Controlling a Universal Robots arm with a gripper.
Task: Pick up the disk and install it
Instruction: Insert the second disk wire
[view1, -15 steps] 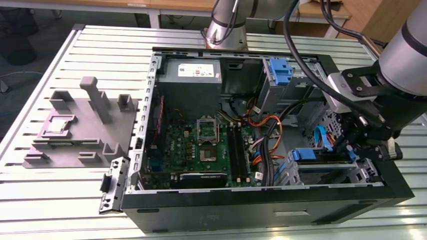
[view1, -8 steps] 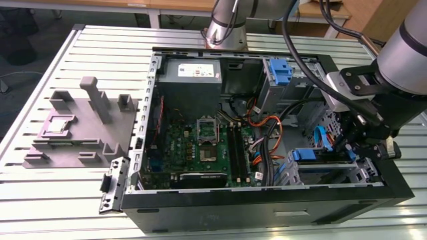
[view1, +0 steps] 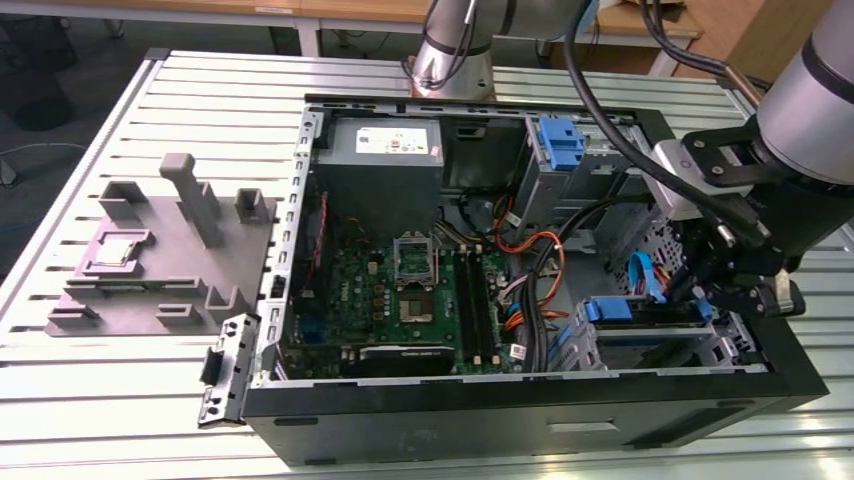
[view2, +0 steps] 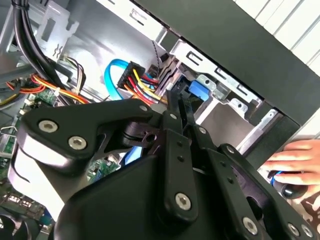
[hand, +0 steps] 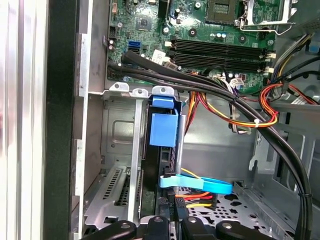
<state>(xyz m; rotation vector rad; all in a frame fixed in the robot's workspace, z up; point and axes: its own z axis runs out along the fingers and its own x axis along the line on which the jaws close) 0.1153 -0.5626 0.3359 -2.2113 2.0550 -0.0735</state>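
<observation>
gripper (view1: 727, 290) looks nearly closed, can't tell on what; disk (hand: 164, 131) seems half-seated in bay, cables (hand: 215, 107) might snag

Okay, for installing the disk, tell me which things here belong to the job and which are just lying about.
Part of the job:
- the disk, on edge in the drive cage
- the claw, over that cage
- the computer case

Just lying about:
- grey fixture on the slatted table, at the exterior view's left
- power supply box
- a person's hand beside the case
</observation>
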